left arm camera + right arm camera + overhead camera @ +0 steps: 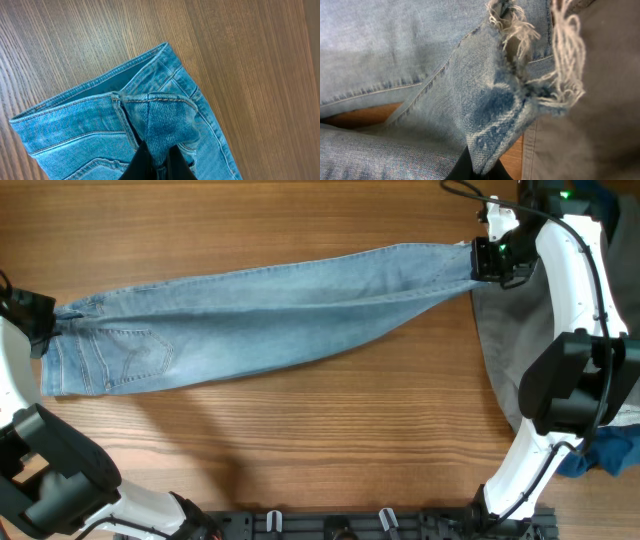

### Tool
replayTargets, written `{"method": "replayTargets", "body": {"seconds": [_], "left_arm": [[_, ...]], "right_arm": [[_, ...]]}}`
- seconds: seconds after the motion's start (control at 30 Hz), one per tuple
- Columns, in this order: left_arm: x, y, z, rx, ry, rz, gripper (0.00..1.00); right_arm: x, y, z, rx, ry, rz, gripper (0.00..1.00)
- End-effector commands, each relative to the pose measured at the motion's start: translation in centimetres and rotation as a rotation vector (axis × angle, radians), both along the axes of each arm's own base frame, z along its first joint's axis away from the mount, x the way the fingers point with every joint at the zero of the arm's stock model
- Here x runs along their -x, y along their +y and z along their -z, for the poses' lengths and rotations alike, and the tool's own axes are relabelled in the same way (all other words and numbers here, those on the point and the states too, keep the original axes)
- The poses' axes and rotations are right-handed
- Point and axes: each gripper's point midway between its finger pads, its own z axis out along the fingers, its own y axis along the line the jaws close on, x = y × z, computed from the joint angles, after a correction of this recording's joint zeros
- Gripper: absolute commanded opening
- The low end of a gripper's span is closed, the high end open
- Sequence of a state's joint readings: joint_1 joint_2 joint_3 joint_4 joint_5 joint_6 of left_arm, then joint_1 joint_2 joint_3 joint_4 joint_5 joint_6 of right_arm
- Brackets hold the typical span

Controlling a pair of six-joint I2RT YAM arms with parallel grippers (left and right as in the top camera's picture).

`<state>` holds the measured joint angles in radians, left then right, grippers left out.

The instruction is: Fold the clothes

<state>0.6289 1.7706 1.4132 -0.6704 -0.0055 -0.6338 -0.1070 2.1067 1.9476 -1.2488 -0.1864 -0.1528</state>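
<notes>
Wooden table (300, 430): jeans (270, 315) held stretched above it. Waistband end at left gripper (48, 328), pinched tight on it; frayed leg hems at right gripper (476, 258), likewise clamped, beside grey cloth (500, 350).

Fingertips out of sight
Your left gripper (159, 162) and right gripper (477, 169) run off the bottom edge, tips buried in the jeans (95, 125); grey cloth (500, 350) half hidden under your right arm (570, 270).
</notes>
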Motion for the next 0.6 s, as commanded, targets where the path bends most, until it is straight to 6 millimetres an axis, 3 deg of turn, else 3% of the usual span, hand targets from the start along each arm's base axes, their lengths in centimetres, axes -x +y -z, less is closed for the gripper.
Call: {"method": "replayTargets", "body": {"seconds": [0.0,0.03,0.1,0.17,0.3,0.33,0.37,0.57], "left_arm": [[-0.2,0.9,-0.8,-0.03,-0.006,-0.025,0.04],[-0.2,0.8,-0.7,-0.029,-0.005,-0.025,0.04],[-0.1,0.8,-0.7,-0.027,-0.001,-0.024,0.04],[-0.1,0.8,-0.7,-0.028,-0.001,-0.022,0.04],[-0.1,0.8,-0.7,-0.029,0.001,-0.018,0.04],[-0.1,0.7,-0.6,-0.027,0.004,-0.019,0.04],[-0.1,0.7,-0.6,-0.027,0.004,-0.019,0.04],[-0.1,0.7,-0.6,-0.027,0.004,-0.019,0.04]], "right_arm": [[0.6,-1.3,-0.2,0.053,0.03,0.033,0.16],[1.9,-1.1,0.0,0.044,0.089,0.05,0.24],[4.9,-1.0,0.1,0.043,0.216,0.089,0.25],[6.6,-1.3,0.0,0.067,0.289,0.118,0.22],[6.7,-1.6,0.0,0.084,0.294,0.111,0.19],[6.4,-1.7,0.1,0.085,0.282,0.111,0.07],[6.3,-1.6,0.1,0.084,0.276,0.112,0.04],[6.5,0.8,-0.3,-0.055,0.269,0.005,0.04]]}}
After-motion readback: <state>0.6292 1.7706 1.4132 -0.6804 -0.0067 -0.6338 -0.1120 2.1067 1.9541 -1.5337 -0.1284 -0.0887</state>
